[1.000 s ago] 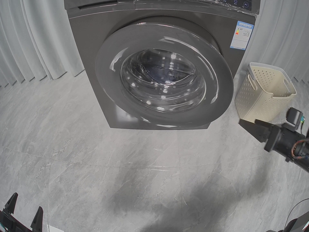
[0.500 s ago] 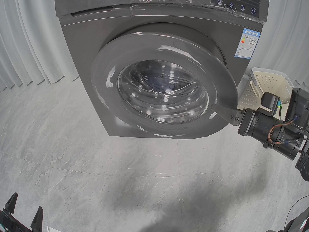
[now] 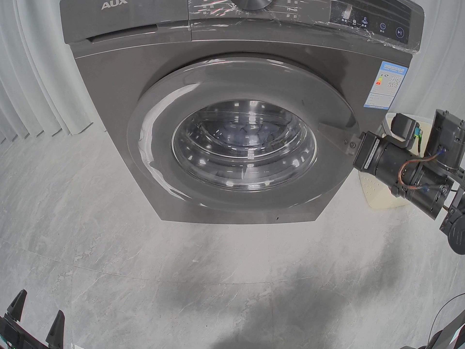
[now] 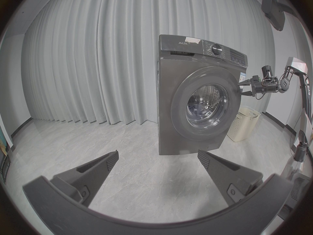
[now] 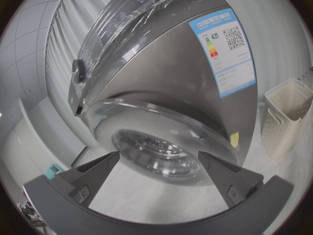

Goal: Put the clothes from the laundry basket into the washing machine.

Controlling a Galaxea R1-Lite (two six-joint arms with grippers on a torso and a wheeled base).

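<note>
Head view: left gripper (image 3: 38, 306) sits low at near left over the floor (image 3: 193, 267), fingers spread, holding nothing. Right gripper (image 3: 336, 137) is also spread, tips at the right rim of the shut door (image 3: 155, 127) of the washing machine (image 3: 126, 73). Laundry basket (image 3: 375, 195) stands just beside the machine, behind the right arm.

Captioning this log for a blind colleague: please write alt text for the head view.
A grey front-loading washing machine with its round door shut, the open right gripper at the door's right edge. A cream laundry basket stands behind that arm; the open left gripper is at lower left.
</note>
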